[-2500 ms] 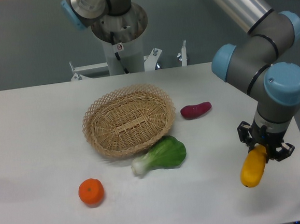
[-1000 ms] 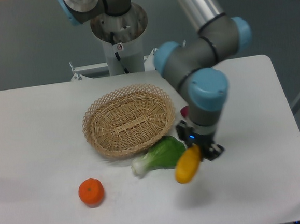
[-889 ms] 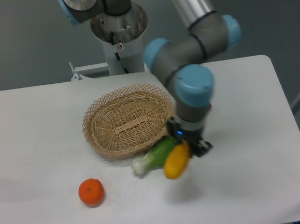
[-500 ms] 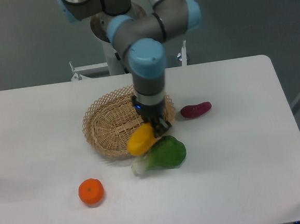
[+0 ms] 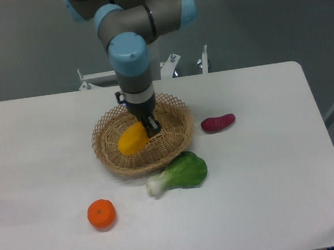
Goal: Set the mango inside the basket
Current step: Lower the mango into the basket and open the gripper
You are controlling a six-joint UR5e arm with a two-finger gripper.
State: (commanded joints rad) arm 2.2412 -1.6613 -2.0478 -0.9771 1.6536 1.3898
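Mango [image 5: 132, 140] was seen held over the middle of the basket [image 5: 176, 137], its yellow-orange body tilted, with the upper right end clamped in the gripper [image 5: 149, 126] and the lower left end pointing toward the basket's left wall. Whether the fruit touched the woven floor could not be told from this single view. The gripper's dark fingers were closed on the mango's upper end, and the wrist was directed down from above, with the grey arm [image 5: 133, 58] and its blue joint caps rising toward the top of the frame. The basket was placed on the white table [image 5: 275, 180], slightly left of centre, and its open looped rim was visible all round except where it was hidden by the arm at the back. Just in front of the basket, at its lower right edge, a green leafy vegetable [image 5: 179, 173] with a pale stalk end was laid flat, close to or touching the wicker. To the right of the basket, a short way apart from it, a dark red oblong vegetable [image 5: 218, 123] was laid. A tangerine [image 5: 101, 214] was set well apart from the basket, near the front left of the table.
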